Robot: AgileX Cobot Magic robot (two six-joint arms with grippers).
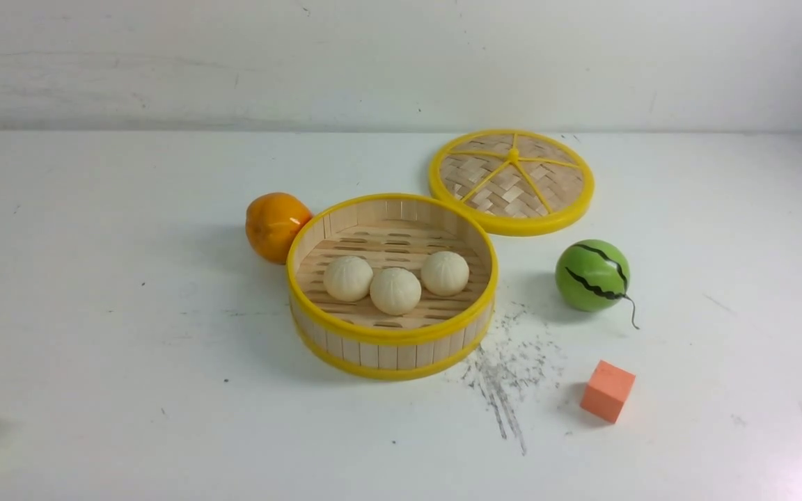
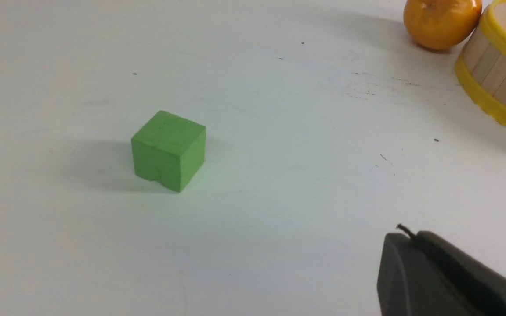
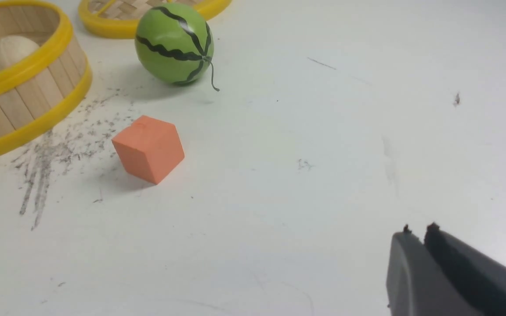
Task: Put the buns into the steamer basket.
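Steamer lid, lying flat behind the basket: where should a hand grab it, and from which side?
Judging by its pose, take the lid at its far-right yellow rim, one finger over the edge and one under, coming in low from the right. It lies flat on the table, so only the rim offers a pinch; the near-left edge sits close against the steamer basket. The central hub looks too small to trust.

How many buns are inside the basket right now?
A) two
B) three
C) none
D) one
B: the front view shows three buns lying on the slatted floor of the basket, and none out on the table.
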